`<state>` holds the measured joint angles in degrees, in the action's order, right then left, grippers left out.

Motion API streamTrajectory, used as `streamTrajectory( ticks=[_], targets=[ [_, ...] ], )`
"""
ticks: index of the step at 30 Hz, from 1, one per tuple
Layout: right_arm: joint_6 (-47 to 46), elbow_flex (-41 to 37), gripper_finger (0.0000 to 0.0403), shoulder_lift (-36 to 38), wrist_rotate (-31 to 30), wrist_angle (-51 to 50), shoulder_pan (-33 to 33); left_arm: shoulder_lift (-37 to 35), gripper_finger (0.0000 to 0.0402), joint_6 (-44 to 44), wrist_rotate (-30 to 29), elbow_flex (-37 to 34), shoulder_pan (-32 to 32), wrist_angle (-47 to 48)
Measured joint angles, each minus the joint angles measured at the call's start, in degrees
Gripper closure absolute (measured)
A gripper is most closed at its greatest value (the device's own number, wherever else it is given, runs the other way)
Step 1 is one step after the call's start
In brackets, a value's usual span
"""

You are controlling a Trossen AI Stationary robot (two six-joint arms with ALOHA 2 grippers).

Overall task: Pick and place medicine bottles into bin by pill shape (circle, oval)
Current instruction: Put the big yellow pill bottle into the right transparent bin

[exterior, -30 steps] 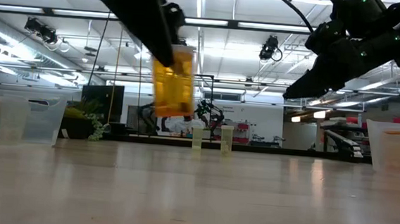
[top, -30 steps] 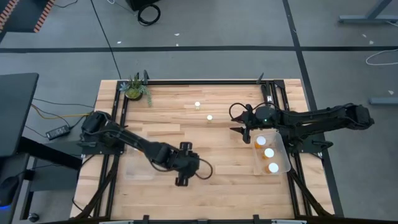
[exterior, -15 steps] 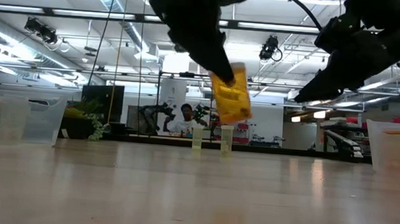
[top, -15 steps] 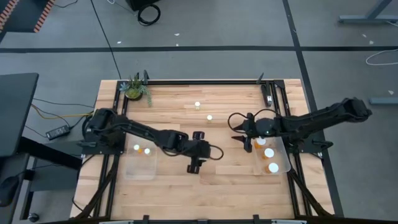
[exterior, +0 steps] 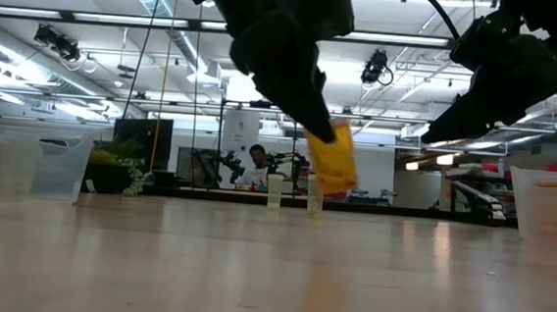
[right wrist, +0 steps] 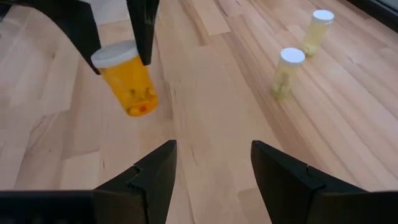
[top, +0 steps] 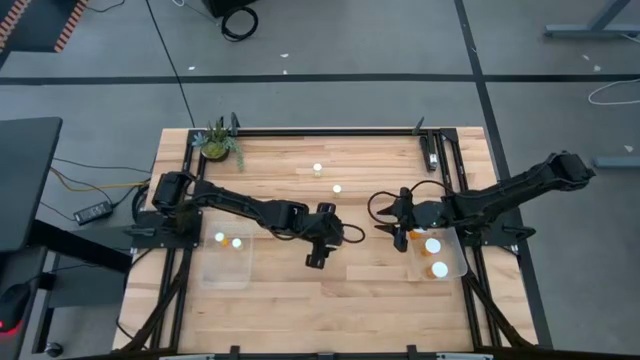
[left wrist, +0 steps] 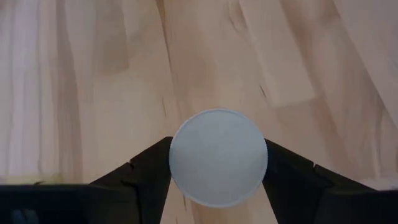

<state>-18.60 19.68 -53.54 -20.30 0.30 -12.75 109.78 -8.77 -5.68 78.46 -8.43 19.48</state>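
My left gripper (top: 316,255) hangs over the middle of the table, shut on an orange medicine bottle with a white cap (exterior: 332,162). The bottle also shows in the right wrist view (right wrist: 127,84). My right gripper (top: 384,218) is open and empty, just left of the right bin (top: 455,262), and faces the held bottle. Two pale bottles (top: 318,169) (top: 337,188) stand upright on their bases farther back on the table. They also show in the right wrist view (right wrist: 320,28) (right wrist: 287,71). My left gripper pinches the bottle at its white cap (left wrist: 217,157) between its two fingers (left wrist: 152,171), one on each side. The fingers come from above, pointing down. The orange body (right wrist: 132,93) hangs below them, a little tilted and clear of the table.
A clear bin at the left (top: 245,268) holds two bottles. The right bin holds up to three. A small potted plant (top: 218,143) stands at the far left corner. Bare wood lies between the grippers and along the near edge.
My left gripper has carried the orange bottle toward the table's right edge and a little toward the far edge, still shut on it. The bottle stays lifted clear. My right gripper has stayed open near the right bin.
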Motion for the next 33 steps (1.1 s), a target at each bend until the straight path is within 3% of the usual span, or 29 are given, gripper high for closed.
streamTrajectory(
  ticks=[16, 33],
  targets=[
    [-0.7, 0.0, 0.0189, 0.0, -1.7, 0.0, -0.2, 0.1, 0.0167, 0.6, 4.4, 0.0, 0.0, 9.4],
    [-0.5, 0.0, 0.0189, 0.0, -1.8, -0.1, -0.2, 2.3, 0.0171, 0.1, 6.8, 0.1, -0.1, 10.0]
  ],
)
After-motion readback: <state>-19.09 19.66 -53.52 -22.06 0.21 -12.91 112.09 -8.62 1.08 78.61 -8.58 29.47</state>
